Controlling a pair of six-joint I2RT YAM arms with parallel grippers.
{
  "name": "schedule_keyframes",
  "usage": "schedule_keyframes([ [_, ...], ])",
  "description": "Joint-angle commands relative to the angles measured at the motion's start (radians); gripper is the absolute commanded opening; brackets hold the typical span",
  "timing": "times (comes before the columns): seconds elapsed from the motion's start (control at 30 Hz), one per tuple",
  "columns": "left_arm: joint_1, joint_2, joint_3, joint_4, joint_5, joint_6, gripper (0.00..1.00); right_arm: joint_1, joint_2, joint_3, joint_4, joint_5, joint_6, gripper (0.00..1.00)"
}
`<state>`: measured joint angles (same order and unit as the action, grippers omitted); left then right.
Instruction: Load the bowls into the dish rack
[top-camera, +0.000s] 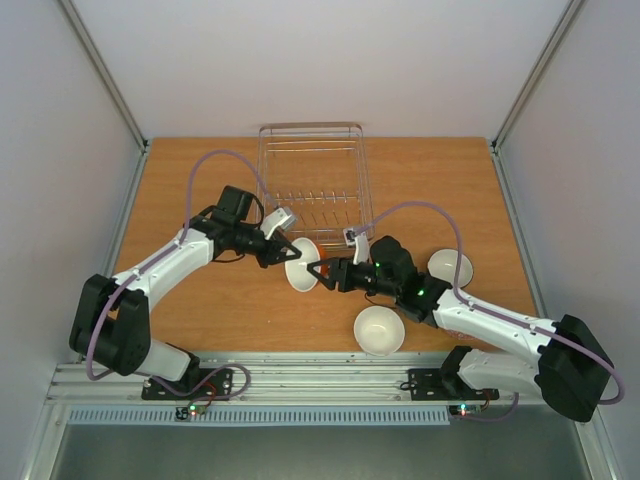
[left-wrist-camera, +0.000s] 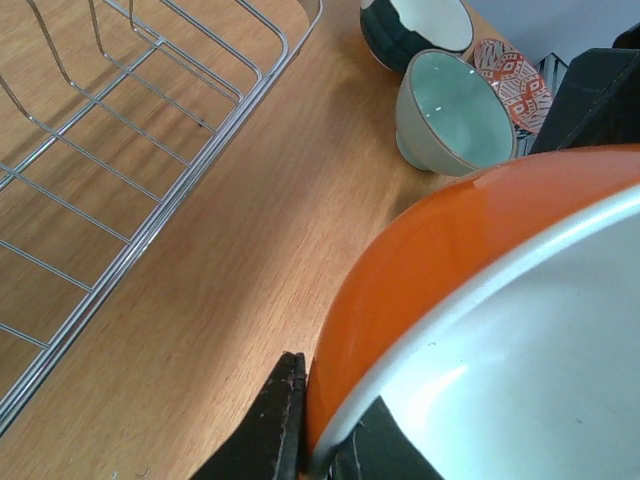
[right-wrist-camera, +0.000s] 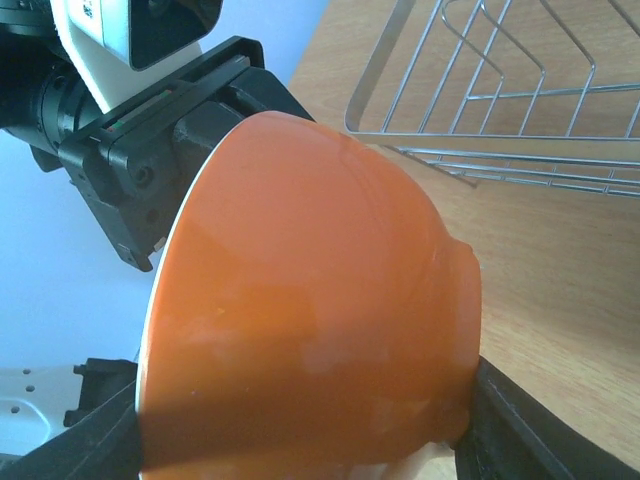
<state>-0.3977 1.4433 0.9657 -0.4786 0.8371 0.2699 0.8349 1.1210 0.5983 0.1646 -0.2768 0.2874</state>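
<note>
The orange bowl (top-camera: 299, 270), white inside, hangs tilted above the table just in front of the dish rack (top-camera: 310, 180). My left gripper (top-camera: 286, 250) is shut on its rim; in the left wrist view (left-wrist-camera: 318, 440) one finger lies on the orange wall (left-wrist-camera: 420, 260) and one inside. My right gripper (top-camera: 319, 272) meets the bowl from the right. In the right wrist view (right-wrist-camera: 300, 445) its fingers (right-wrist-camera: 545, 435) span the orange bowl (right-wrist-camera: 310, 320) from rim to foot and touch it. The wire rack (left-wrist-camera: 120, 150) (right-wrist-camera: 500, 90) holds no bowls.
A pale bowl (top-camera: 379, 328) sits near the front edge and another (top-camera: 450, 266) just beyond my right arm. The left wrist view shows a mint-green bowl (left-wrist-camera: 450, 110), a dark bowl (left-wrist-camera: 410, 25) and a red-and-white patterned bowl (left-wrist-camera: 515, 80) grouped together.
</note>
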Motion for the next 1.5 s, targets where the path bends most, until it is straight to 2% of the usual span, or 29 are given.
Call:
schedule_keyframes([
  [0.0,-0.007,-0.029,-0.002,0.032,0.093,-0.017,0.0,0.01,0.021,0.015,0.078,-0.073,-0.022,0.07],
  [0.17,-0.008,-0.045,-0.01,0.042,0.082,-0.02,0.0,0.01,0.024,0.019,0.08,-0.078,-0.028,0.01],
  [0.27,-0.008,-0.051,-0.014,0.045,0.079,-0.02,0.08,0.009,0.024,0.039,0.041,-0.065,-0.035,0.01],
  [0.33,-0.007,-0.054,-0.015,0.046,0.079,-0.019,0.24,0.01,0.022,0.05,0.013,-0.051,-0.047,0.01],
  [0.4,-0.007,-0.058,-0.015,0.046,0.07,-0.018,0.5,0.01,0.023,0.071,-0.03,-0.02,-0.068,0.01],
  [0.47,-0.007,-0.069,-0.017,0.055,0.039,-0.025,0.72,0.01,0.024,0.102,-0.088,0.011,-0.096,0.01],
  [0.53,-0.007,-0.086,-0.025,0.08,-0.013,-0.04,0.85,0.01,0.029,0.137,-0.144,0.043,-0.126,0.01],
  [0.67,0.003,-0.128,-0.037,0.124,-0.163,-0.076,0.9,0.013,0.042,0.206,-0.27,0.136,-0.184,0.01],
  [0.8,0.021,-0.185,-0.055,0.195,-0.415,-0.123,0.91,0.016,0.087,0.286,-0.375,0.233,-0.229,0.01],
  [0.97,0.034,-0.254,-0.057,0.245,-0.768,-0.16,0.93,0.036,0.222,0.426,-0.439,0.349,-0.301,0.01],
  [1.07,0.035,-0.269,-0.055,0.254,-0.916,-0.155,0.94,0.075,0.333,0.54,-0.495,0.485,-0.367,0.01],
  [1.27,0.037,-0.292,-0.064,0.269,-0.976,-0.137,0.95,0.114,0.526,0.748,-0.561,0.669,-0.436,0.01],
  [1.47,0.037,-0.293,-0.08,0.283,-0.976,-0.129,0.96,0.118,0.606,0.871,-0.581,0.747,-0.474,0.01],
])
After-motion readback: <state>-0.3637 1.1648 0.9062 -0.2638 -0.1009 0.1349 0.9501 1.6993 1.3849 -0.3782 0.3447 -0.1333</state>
